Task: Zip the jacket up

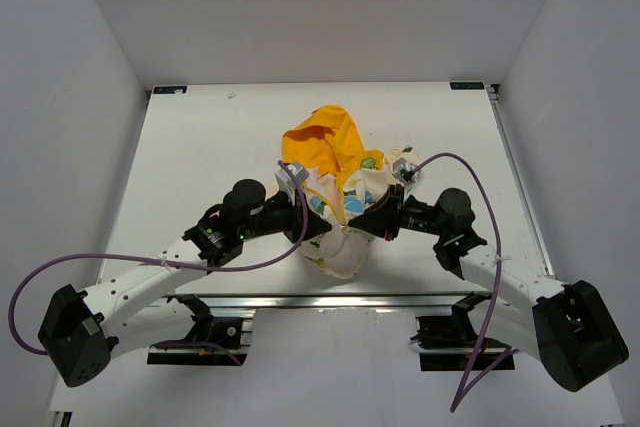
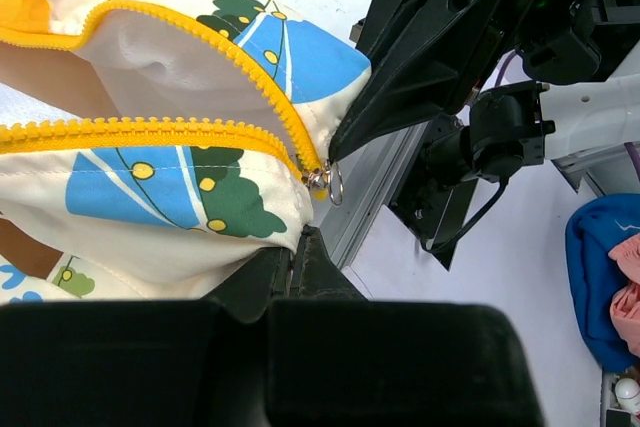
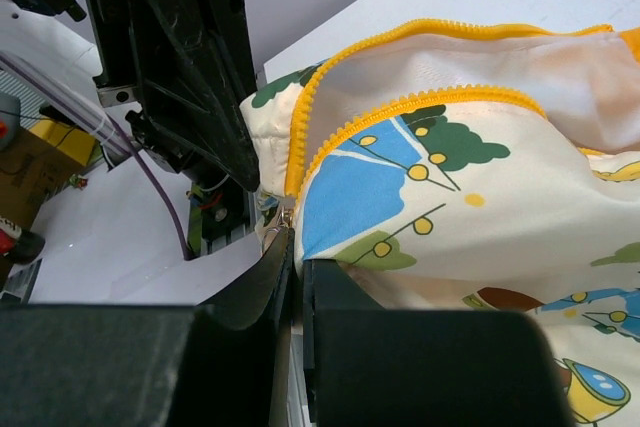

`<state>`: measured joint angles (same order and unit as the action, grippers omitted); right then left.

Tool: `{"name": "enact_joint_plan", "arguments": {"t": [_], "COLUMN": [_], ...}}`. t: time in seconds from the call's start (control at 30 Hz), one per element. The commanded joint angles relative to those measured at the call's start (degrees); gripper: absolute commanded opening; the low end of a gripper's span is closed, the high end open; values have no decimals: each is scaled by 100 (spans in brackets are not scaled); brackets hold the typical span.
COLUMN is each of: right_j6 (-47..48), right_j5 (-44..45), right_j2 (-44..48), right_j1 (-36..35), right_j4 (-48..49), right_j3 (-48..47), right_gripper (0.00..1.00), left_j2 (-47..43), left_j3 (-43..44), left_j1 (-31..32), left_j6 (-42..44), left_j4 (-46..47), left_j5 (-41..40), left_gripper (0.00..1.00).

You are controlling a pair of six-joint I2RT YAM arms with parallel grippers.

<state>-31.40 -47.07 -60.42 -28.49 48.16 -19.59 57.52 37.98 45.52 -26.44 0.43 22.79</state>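
Note:
The jacket (image 1: 345,187) lies bunched at the table's near middle, cream with cartoon prints, its yellow hood (image 1: 322,143) at the far side. Its yellow zipper (image 2: 180,132) is open in a V, and the metal slider (image 2: 320,179) sits at the bottom end. My left gripper (image 1: 318,229) is shut on the cream hem just below the slider, as the left wrist view (image 2: 295,252) shows. My right gripper (image 1: 368,227) is shut on the hem from the other side (image 3: 297,252), its fingertips right under the slider (image 3: 286,213). The two grippers almost touch.
The hem is held up above the table, short of the near edge and the aluminium rail (image 2: 372,197). Purple cables (image 1: 150,262) loop from both arms. Off the table lie a blue cloth (image 2: 603,277) and a cardboard box (image 3: 30,162).

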Motion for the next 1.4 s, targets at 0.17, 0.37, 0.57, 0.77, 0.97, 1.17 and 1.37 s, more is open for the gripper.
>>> {"name": "enact_joint_plan", "arguments": {"t": [0.17,0.37,0.57,0.77,0.97,1.17,1.37], "right_j6": [-156,-253,-358,-437,-517,-648,-789], "right_j5": [-189,-180,-39,-22,-39,-118,-101], "right_j2": [31,-31,-13,-31,-48,-119,-163], "right_j1": [72,72,80,107,125,133,160], "right_j4": [501,606,773,905,976,1169,1432], "right_j3": [-167,-194,-159,-132,-159,-141,-88], "right_gripper": [0,0,0,0,0,0,0], "left_j2": [-188,-197,-179,-197,-214,-206,-188], "left_j3": [-27,-45,-80,-89,-106,-176,-229], "left_j1": [10,10,10,10,1,10,10], "left_j6": [112,104,86,77,68,16,-63], "left_j4": [203,274,370,397,449,678,827], "left_j5": [173,279,402,455,490,709,806], "left_gripper": [0,0,0,0,0,0,0]}}
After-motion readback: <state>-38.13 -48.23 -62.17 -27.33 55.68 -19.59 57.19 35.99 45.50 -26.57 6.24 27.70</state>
